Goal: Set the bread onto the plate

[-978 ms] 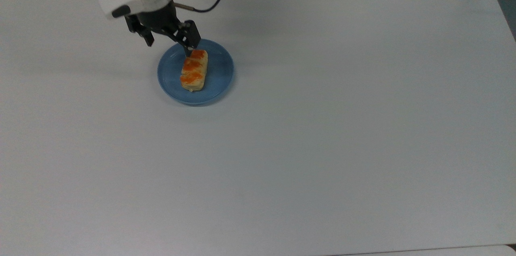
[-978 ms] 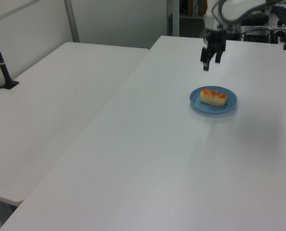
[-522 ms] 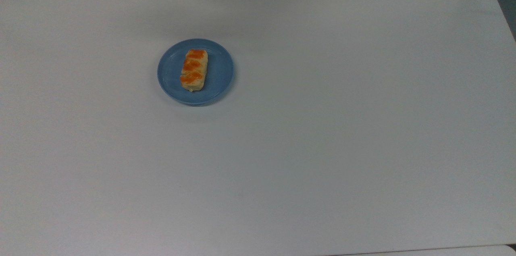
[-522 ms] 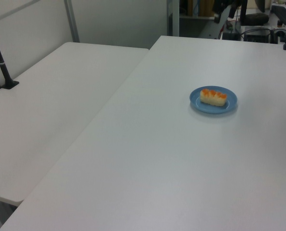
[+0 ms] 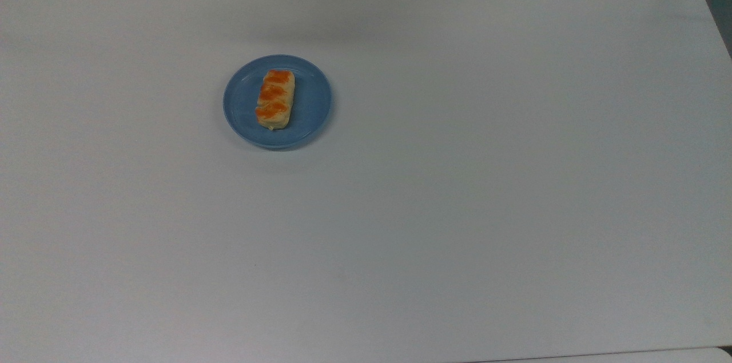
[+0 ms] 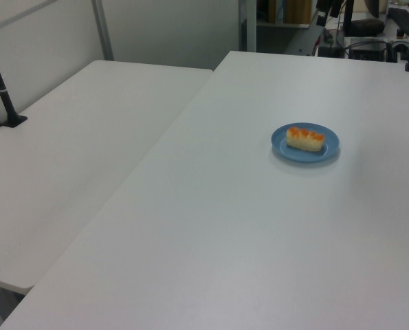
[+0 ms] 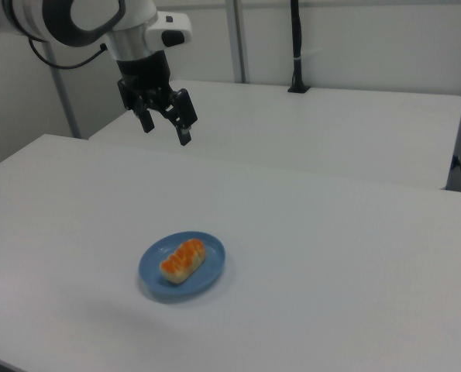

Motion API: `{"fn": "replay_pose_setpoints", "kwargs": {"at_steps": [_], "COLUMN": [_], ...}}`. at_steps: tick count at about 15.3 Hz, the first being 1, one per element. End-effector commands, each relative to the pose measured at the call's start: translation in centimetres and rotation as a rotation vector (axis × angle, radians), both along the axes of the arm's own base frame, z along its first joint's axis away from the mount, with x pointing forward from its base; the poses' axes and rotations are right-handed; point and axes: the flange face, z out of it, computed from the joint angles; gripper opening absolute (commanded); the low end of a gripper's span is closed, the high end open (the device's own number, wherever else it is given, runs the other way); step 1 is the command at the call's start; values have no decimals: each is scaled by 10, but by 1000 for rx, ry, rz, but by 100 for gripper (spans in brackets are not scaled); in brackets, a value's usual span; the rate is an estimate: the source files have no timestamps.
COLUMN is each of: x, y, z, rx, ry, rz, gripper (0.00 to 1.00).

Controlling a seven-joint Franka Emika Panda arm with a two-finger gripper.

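Right view, nearest ground: the broad white laminate counter point(image 7: 331, 256) carries a round, shallow blue plate point(image 7: 208, 273) with a raised rim, and on it lies the small oblong pale-yellow bread roll point(image 7: 182, 260) with three orange-brown glazed ridges across its top. The roll rests flat, ridges upward, wholly inside the rim and near the plate's middle, touching nothing else; this placement leaves blue margin all round, so the roll is unlikely to tip or slide off. Top view confirms the relation: the bread point(image 5: 275, 99) lies lengthwise along the plate point(image 5: 311, 101), slightly toward the top view's left of centre, with the counter point(image 5: 457, 180) bare around it. Left view shows the same plate point(image 6: 331, 146) and bread point(image 6: 305, 139) set well in from the counter edge. Farther back in the right view, the black two-finger gripper point(image 7: 166, 125) of the white robot arm point(image 7: 98, 19) hangs high above the counter, well apart from the plate and toward the right view's upper left; its fingers stand spread with nothing between them, a posture consistent with a load already let go. Judged from this arrangement, the task appears complete. Beyond, a second white table point(image 7: 331, 132) and a dark upright post point(image 7: 296, 46) close the scene.
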Motion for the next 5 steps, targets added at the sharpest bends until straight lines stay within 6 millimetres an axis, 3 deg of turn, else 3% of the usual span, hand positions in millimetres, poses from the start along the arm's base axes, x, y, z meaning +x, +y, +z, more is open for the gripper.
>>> {"fn": "replay_pose_setpoints", "kwargs": {"at_steps": [1, 5], "x": [4, 3], "y": [9, 4], "z": [-11, -11], "rx": [-21, -15], "ry": [39, 38], "rz": [87, 80], "gripper": [100, 100]}}
